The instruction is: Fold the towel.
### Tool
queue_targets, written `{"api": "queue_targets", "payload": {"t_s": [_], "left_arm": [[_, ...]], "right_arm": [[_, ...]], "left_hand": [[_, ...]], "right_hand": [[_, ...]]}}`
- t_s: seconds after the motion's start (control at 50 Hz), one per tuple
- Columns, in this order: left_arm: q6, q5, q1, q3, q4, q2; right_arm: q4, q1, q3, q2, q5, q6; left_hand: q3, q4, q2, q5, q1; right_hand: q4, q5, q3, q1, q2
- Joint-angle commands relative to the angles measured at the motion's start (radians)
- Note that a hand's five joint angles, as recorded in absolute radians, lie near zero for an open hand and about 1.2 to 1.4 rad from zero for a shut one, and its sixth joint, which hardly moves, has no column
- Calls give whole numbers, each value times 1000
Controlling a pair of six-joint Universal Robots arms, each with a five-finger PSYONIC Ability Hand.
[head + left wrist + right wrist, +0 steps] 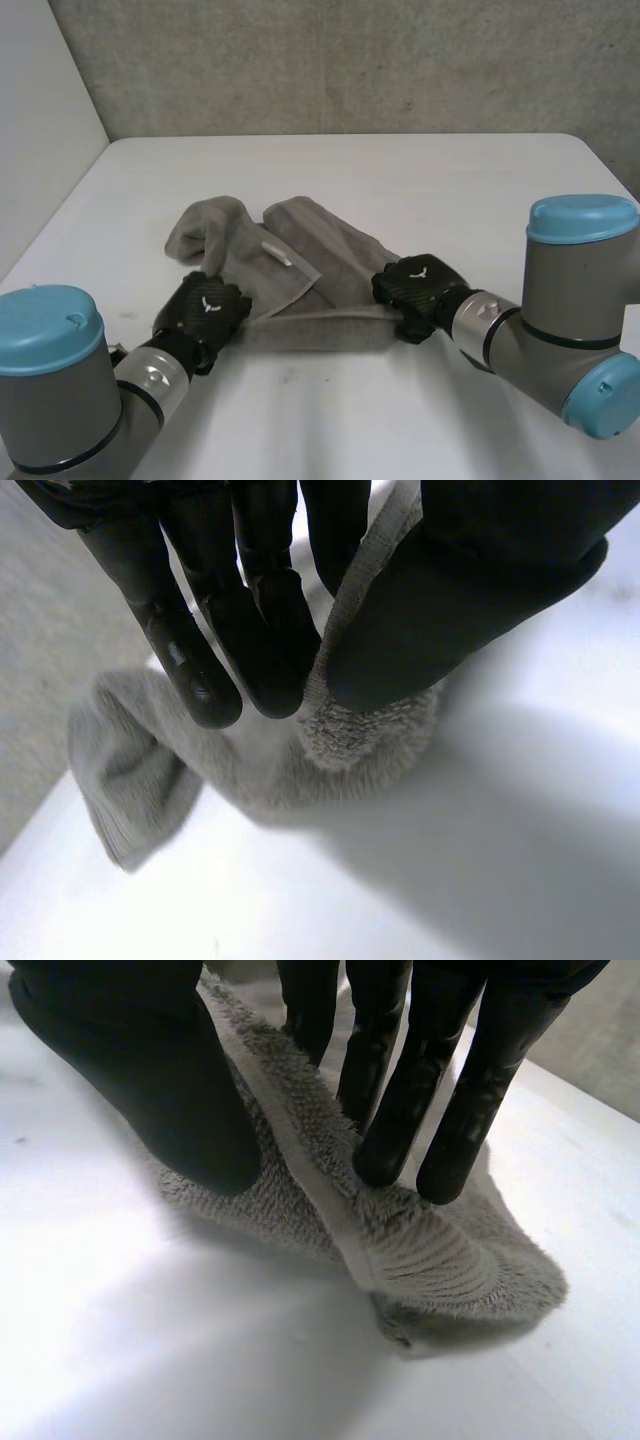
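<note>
A grey towel [300, 255] lies crumpled and partly folded on the middle of the white table [420, 170]. My left hand [205, 305] is at its near left edge. In the left wrist view that hand [480, 590] has its thumb and fingers pinched on a towel [350, 745] edge, and the rest of the cloth hangs to the table. My right hand [418, 283] is at the towel's near right end. In the right wrist view this hand [150, 1070] has straight fingers [400, 1100] parted from the thumb. The hemmed towel [440, 1260] edge stands loosely between them, and its corner rests on the table.
A white wall stands along the table's left side and a grey concrete wall behind it. The table's right edge lies close beside my right arm [570, 300]. Bare tabletop surrounds the towel.
</note>
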Motion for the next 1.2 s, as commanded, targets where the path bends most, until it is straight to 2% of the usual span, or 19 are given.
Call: {"api": "queue_targets", "payload": {"t_s": [0.02,0.18,0.42,0.48,0.52,0.58,0.62,0.7,0.8,0.9,0.96,1.02,1.14,1.18,1.2], "left_arm": [[-64,-2,-55,38,1,49],[-69,-4,-63,41,1,49],[-69,-10,-52,51,-2,54],[-69,-16,-52,53,-2,54],[-69,-18,-50,54,0,54],[-70,-18,-50,56,0,54],[-70,-18,-47,61,3,54],[-72,-18,-30,73,3,54],[-95,-19,-7,100,1,72],[-171,-31,5,207,0,224],[-188,-42,5,249,-2,270],[-190,-79,-3,378,-47,392],[-188,-88,0,522,-166,433],[-188,-87,3,577,-250,419],[-188,-87,3,578,-250,419]], "right_arm": [[-65,-55,33,-8,0,131],[-149,-103,61,-5,-2,242],[-246,-120,81,26,11,234],[-255,-120,76,37,11,228],[-256,-126,64,55,9,222],[-258,-126,61,61,8,219],[-252,-127,50,75,1,211],[-241,-144,32,81,3,199],[-209,-205,6,12,-5,176],[-149,-215,-112,-196,5,90],[-123,-215,-155,-248,11,70],[16,-219,-316,-414,9,52],[153,-204,-464,-455,8,9],[243,-175,-543,-448,15,-74],[244,-175,-543,-448,15,-74]], "left_hand": [[180,179,178,184,202],[180,179,178,184,202],[180,179,178,184,202],[180,179,178,184,202],[180,179,178,184,202],[180,179,178,184,202],[180,179,178,184,202],[180,179,178,184,202],[180,179,178,184,202],[180,179,178,184,202],[180,179,178,184,202],[180,179,178,184,202],[180,179,178,184,202],[180,179,178,184,202],[180,179,178,184,202]], "right_hand": [[-187,-202,-185,-213,-193],[-253,-267,-251,-278,-259],[-218,-232,-215,-243,-224],[-150,-164,-148,-176,-156],[68,54,71,43,62],[193,179,196,168,187],[481,467,484,456,475],[483,469,485,458,477],[483,469,485,458,477],[483,469,485,458,477],[483,469,485,458,477],[483,469,485,458,477],[483,469,485,458,477],[483,469,485,458,477],[483,469,485,458,477]]}}
